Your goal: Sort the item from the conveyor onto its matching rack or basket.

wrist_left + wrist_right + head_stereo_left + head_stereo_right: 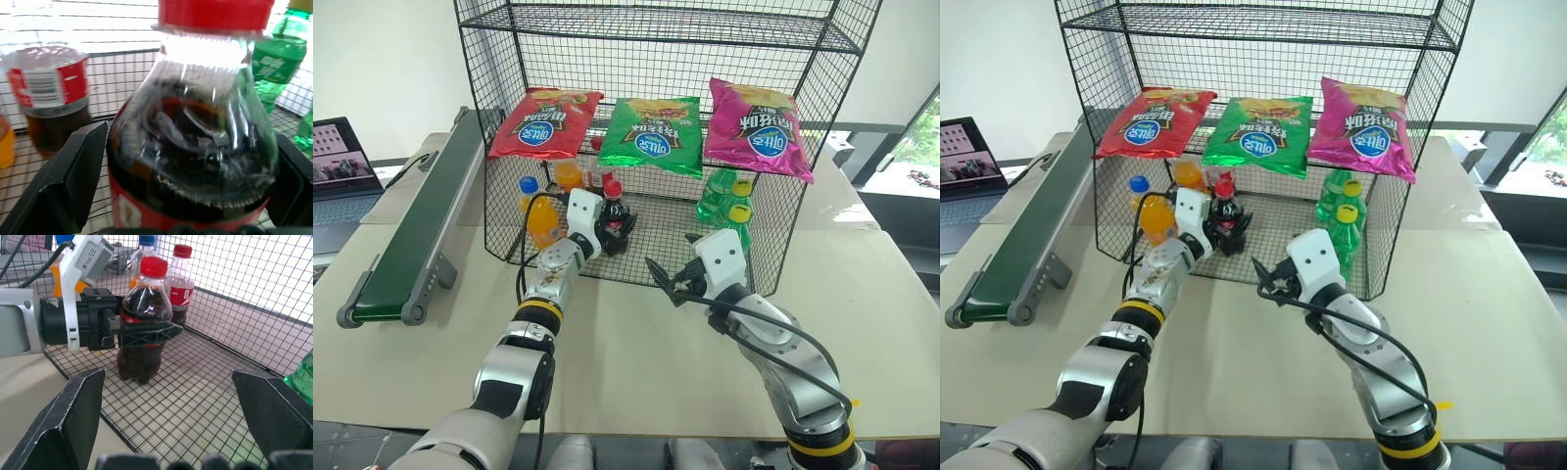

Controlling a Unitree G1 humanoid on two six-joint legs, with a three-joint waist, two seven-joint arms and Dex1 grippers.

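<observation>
Your left pincer [142,330] has the cola bottle [143,328] between its fingers, and the bottle stands upright on the bottom tier of the wire rack [636,230], near the front edge. The fingers look a little apart from the bottle in the left wrist view, so I judge the grip is released or almost released. A second cola bottle [180,281] stands just behind it, at about 11 o'clock, and orange bottles [543,220] are at 9 o'clock.

Your right pincer [668,279] hangs with fingers apart above the counter [636,343], in front of the rack, holding nothing. The conveyor [421,220] lies at the far left.

The danger is in the retreat: if one finger drags on the label, the bottle can tip on the wire mesh and knock its neighbours. Pull straight back.
</observation>
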